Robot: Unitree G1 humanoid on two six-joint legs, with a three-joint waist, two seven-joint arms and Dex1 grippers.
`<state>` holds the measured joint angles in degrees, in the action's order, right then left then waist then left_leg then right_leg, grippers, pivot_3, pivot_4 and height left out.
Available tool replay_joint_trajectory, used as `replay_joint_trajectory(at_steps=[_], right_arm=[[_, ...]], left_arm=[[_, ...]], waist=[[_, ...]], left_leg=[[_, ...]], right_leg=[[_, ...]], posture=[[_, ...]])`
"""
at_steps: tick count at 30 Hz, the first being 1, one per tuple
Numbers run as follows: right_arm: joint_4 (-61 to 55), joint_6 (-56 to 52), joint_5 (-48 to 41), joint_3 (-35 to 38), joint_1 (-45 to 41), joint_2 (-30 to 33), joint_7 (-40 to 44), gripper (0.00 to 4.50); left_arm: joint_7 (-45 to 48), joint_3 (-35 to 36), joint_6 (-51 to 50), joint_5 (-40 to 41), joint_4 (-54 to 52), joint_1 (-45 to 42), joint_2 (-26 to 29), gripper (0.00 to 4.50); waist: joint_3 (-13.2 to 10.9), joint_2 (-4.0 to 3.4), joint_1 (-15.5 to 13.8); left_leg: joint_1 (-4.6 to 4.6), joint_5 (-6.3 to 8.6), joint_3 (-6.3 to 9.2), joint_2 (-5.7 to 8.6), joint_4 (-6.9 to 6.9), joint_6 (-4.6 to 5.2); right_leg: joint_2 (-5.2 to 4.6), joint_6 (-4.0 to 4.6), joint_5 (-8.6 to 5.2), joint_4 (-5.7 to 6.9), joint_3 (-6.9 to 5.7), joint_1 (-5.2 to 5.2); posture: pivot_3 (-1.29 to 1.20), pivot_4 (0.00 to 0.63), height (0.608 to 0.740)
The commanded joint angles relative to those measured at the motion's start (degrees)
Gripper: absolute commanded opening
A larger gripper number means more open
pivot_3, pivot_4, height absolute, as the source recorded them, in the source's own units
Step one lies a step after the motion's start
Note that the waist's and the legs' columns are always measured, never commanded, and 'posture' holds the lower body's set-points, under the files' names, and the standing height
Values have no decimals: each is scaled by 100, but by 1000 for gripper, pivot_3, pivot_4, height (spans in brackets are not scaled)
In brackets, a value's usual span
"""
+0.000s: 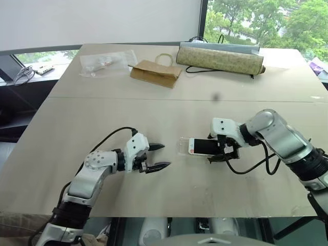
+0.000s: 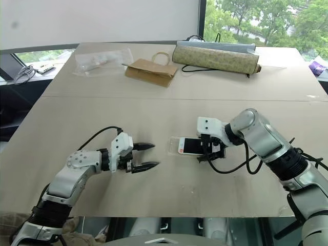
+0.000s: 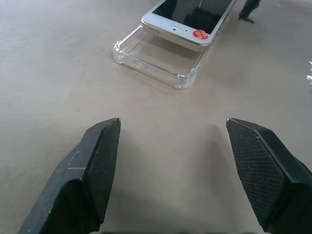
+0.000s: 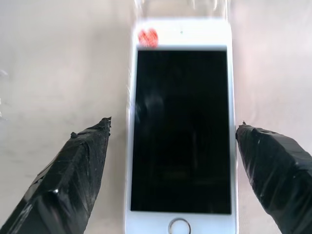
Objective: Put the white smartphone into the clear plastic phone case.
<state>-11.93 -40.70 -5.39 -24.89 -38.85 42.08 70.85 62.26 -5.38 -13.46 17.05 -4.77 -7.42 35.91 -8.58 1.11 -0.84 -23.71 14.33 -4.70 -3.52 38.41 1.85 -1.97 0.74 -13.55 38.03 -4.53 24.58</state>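
Head view: my left gripper (image 1: 157, 157) hovers low over the near left part of the tan table (image 1: 169, 110), jaws apart, nothing between them, pointing right toward the white smartphone (image 1: 204, 146). A clear stretch of bare tabletop lies between its tips and the phone. My right gripper (image 1: 221, 152) sits over the phone's right end, jaws spread, one finger on each long side. The phone lies flat, screen up, near the table's middle, its left end over the clear plastic phone case (image 1: 184, 146), which pokes out to the left. Far side of the table: a crinkled clear bag (image 1: 105, 62), a brown paper bag (image 1: 155, 73) and a long patterned roll (image 1: 220, 58), all well apart from the work spot. The near edge is close below both arms.

Left wrist view: my two black textured fingers (image 3: 92, 170) stand wide, matte table between them. Beyond, the case (image 3: 156, 61) shows as a glossy transparent shell with rounded corners and a raised rim; the phone (image 3: 187, 17) rests tilted with one end on it, not seated inside. A red round sticker (image 3: 200, 34) sits on the phone's white bezel.

Right wrist view: my taped black fingers (image 4: 73, 180) flank the phone (image 4: 180, 131) on both long sides; I cannot tell if either touches it. Black glass, white bezel, round home button (image 4: 179, 226) near me, case rim (image 4: 180, 9) past the far end.
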Motion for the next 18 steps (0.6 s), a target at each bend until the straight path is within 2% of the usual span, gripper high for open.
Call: replay_joint_trajectory(at_steps=[1, 2, 3, 7, 9, 10, 18], right_arm=[[-527, 56, -399, 693, 123, -2, -196, 3922], [-622, 55, -468, 777, 195, 3, -235, 3648], [-700, 34, -531, 840, 256, 0, -274, 3194], [-870, -23, -683, 977, 437, -101, -563, 1006], [-911, 13, -698, 970, 497, -151, -702, 322], [-939, -3, -696, 958, 541, -196, -808, 86], [-1369, -285, -634, 637, 847, -341, -1315, 86]], left_arm=[[20, -55, 38, 15, 114, -247, -71, 3365], [24, -76, 41, 7, 166, -314, -95, 3072], [32, -97, 46, 1, 217, -374, -116, 2770], [103, -247, 141, -77, 444, -607, -173, 683], [125, -330, 205, -150, 567, -708, -197, 68], [137, -381, 222, -187, 635, -767, -218, 0], [197, -558, 358, -397, 911, -990, -286, 0]], waist=[[0, 1, -6], [1, 1, 0], [1, 1, -1], [0, 1, 24], [0, 1, 17], [0, 1, 16], [0, 1, 4]], left_leg=[[0, 0, 1, 0, 1, 0], [-1, 0, 2, 1, 1, 0], [0, 0, 2, 1, 1, 0], [-1, 0, -1, 2, -2, 0], [0, 0, -4, 1, -2, 0], [0, 0, -2, 2, -2, 0], [-1, 0, -6, 5, -1, 0]], right_leg=[[0, 0, 0, 0, -1, -1], [0, 0, 0, 0, -2, -1], [0, 0, 0, 0, -1, -1], [2, 0, 0, -1, 3, 0], [4, 0, 0, -1, 6, 1], [5, 0, 0, -1, 3, 1], [2, -1, 0, -2, 7, 0]], posture=[[0, 150, 740], [0, 150, 740], [0, 150, 740], [0, 150, 740], [0, 150, 740], [0, 150, 740], [0, 150, 740]])
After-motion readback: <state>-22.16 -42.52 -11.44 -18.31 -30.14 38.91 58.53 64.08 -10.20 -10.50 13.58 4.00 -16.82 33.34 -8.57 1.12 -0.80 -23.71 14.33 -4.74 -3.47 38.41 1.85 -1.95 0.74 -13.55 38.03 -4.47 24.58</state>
